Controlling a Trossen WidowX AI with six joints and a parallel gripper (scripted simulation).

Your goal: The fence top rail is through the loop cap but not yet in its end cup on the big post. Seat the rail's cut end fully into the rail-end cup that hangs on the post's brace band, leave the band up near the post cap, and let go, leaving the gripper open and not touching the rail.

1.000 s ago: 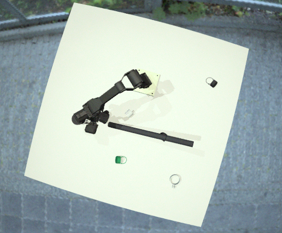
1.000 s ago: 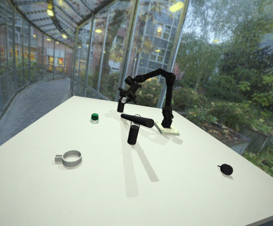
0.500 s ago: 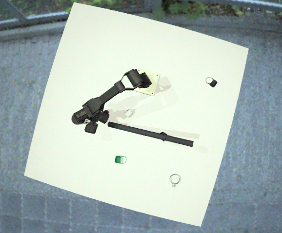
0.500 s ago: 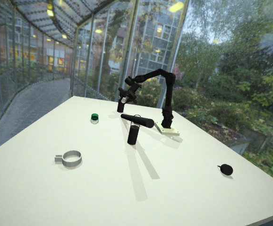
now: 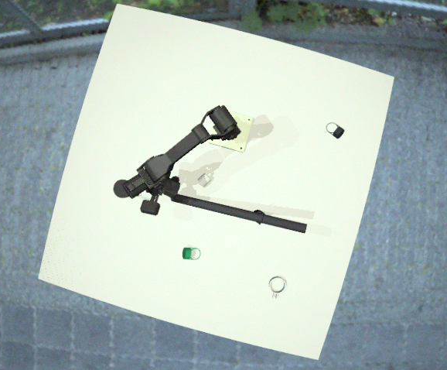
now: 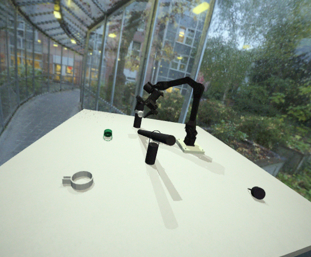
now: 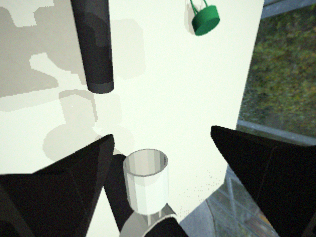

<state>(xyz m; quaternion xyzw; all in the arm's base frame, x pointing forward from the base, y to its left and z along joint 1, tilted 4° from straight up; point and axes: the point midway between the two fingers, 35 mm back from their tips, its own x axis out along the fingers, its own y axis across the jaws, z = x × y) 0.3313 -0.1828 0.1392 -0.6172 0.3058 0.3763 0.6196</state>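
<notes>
The dark top rail (image 5: pixel 236 210) (image 6: pixel 155 136) (image 7: pixel 92 44) lies level through the loop cap (image 5: pixel 261 212) on the short line post (image 6: pixel 152 151). The big post (image 5: pixel 120 189) (image 6: pixel 136 120) stands at the rail's left end. The white rail-end cup (image 7: pixel 145 181) (image 6: pixel 140 113) hangs on the post's upper part. My gripper (image 5: pixel 156 196) (image 6: pixel 147 109) (image 7: pixel 163 134) is open. Its fingers stand on either side of the cup, clear of it. In the wrist view the rail's cut end is outside the cup, ahead and to the left, with bare table between them. The brace band is mostly hidden.
A green cup with a wire loop (image 5: pixel 191 253) (image 6: pixel 107 134) (image 7: pixel 206 19) lies on the table (image 5: pixel 136 59). A spare grey band (image 5: pixel 277 284) (image 6: pixel 80 179) and a black cap with a ring (image 5: pixel 335 130) (image 6: pixel 257 192) lie farther off. The arm's base plate (image 5: pixel 243 137) (image 6: pixel 197 150) sits behind the rail.
</notes>
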